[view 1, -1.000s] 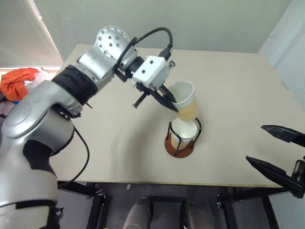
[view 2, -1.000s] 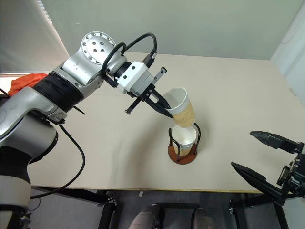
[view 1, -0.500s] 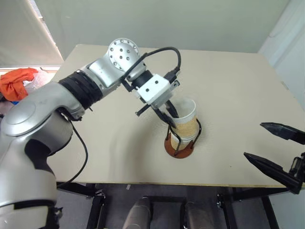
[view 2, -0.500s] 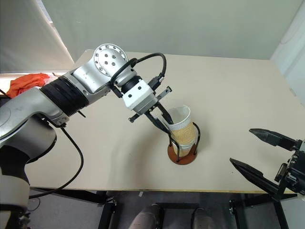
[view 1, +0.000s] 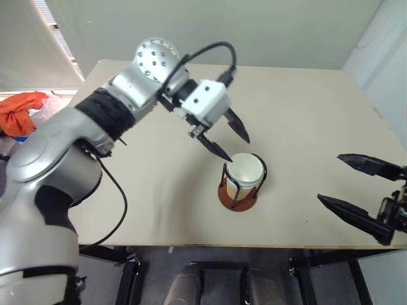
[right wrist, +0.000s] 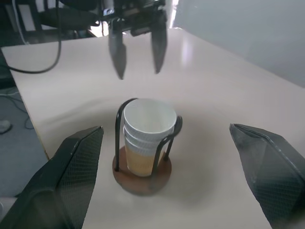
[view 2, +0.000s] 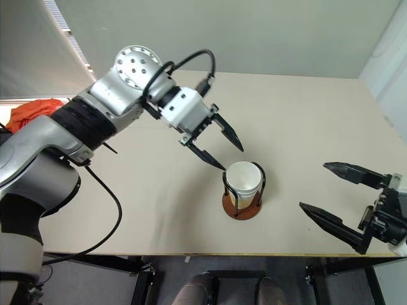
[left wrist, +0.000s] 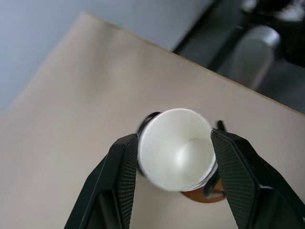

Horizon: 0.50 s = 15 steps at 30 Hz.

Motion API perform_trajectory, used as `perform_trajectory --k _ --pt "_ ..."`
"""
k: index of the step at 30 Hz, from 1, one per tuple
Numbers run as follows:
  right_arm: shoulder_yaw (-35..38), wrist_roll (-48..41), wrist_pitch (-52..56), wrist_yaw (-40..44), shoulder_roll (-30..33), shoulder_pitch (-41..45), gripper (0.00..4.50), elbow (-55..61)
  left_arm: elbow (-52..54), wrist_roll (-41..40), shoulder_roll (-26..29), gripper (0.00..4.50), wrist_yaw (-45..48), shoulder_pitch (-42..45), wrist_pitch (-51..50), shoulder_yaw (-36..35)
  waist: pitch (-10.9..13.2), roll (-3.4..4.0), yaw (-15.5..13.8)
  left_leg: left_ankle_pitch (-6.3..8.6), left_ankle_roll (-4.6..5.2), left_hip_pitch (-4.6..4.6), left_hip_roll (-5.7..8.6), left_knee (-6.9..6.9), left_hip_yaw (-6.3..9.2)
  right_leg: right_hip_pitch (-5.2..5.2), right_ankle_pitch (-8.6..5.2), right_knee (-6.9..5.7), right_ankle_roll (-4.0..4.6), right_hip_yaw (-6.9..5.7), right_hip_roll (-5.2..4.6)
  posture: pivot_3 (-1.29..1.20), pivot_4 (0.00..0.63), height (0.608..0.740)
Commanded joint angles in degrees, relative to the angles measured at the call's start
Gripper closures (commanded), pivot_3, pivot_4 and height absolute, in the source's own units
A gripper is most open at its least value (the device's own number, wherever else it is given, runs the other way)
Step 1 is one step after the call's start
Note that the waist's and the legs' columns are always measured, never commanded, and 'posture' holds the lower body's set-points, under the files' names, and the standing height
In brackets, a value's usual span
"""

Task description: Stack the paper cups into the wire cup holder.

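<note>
The paper cups (view 1: 245, 171) sit nested in one stack inside the wire cup holder (view 1: 238, 199), near the table's front edge. The right wrist view shows the stacked rims of the cups (right wrist: 145, 131) between the black wire loops of the holder (right wrist: 143, 180). My left gripper (view 1: 236, 148) hangs open just above and to the left of the stack, holding nothing. In the left wrist view its fingers (left wrist: 121, 176) stand on either side of the top cup (left wrist: 176, 148) with a gap. My right gripper (view 1: 330, 178) is open and empty off to the right.
The tan table (view 1: 318, 101) carries only the holder. An orange cloth (view 1: 22, 111) lies beyond its left edge. The table's front edge runs just below the holder.
The left gripper lowered the cup it held into the holder onto the other cups, opened, and drew back up and to the left. The right gripper stayed open.
</note>
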<state>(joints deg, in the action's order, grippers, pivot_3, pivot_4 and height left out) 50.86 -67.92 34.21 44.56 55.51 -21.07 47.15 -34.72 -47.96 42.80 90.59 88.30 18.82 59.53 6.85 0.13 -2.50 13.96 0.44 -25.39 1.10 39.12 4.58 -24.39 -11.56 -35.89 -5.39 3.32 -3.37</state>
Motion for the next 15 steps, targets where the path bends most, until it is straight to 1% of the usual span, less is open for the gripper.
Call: perform_trajectory --k 1,4,7,11,15 --pt "-5.3 2.9 -1.1 4.6 3.8 5.5 0.00 -6.3 4.8 -6.1 6.0 1.86 1.9 -7.0 -13.5 -12.3 0.0 0.13 0.6 0.01 -0.02 0.01 -0.03 0.00 -0.05 -0.01 0.00 -0.01 0.00 0.00 0.00 0.00 0.150 0.740" --pt "-12.0 6.4 -2.2 9.9 7.9 13.5 0.00 -14.2 8.6 -5.9 13.0 1.86 1.4 -17.1 -21.9 -22.4 -0.1 0.25 1.2 -0.05 -0.16 0.07 -0.18 -0.03 -0.16 -0.06 0.00 -0.01 0.00 -0.03 0.09 0.00 0.150 0.740" --pt "-18.9 9.6 -3.3 15.2 9.9 21.4 0.00 -21.4 11.6 -3.6 17.6 1.86 -1.4 -25.1 -27.7 -30.9 -0.1 0.31 1.5 -0.30 -0.32 0.23 -0.24 -0.07 -0.16 -0.06 -0.06 -0.04 0.11 0.01 0.15 0.00 0.150 0.740" --pt "-27.7 13.8 -4.7 21.5 9.6 32.1 0.00 -29.9 16.3 -1.8 23.0 1.86 -5.6 -36.2 -33.5 -42.3 -0.1 0.33 1.2 -0.36 -0.34 0.28 -0.36 -0.10 -0.05 -0.04 -0.21 -0.08 0.39 -0.05 0.27 0.00 0.150 0.740" --pt "-34.5 16.4 -3.9 26.0 8.2 41.0 0.00 -36.4 20.0 -1.1 26.6 1.86 -8.1 -45.3 -38.0 -52.5 -0.1 0.33 1.1 -0.36 -0.34 0.36 -0.39 -0.18 -0.02 -0.04 -0.41 -0.20 0.81 -0.08 0.27 0.00 0.150 0.740"
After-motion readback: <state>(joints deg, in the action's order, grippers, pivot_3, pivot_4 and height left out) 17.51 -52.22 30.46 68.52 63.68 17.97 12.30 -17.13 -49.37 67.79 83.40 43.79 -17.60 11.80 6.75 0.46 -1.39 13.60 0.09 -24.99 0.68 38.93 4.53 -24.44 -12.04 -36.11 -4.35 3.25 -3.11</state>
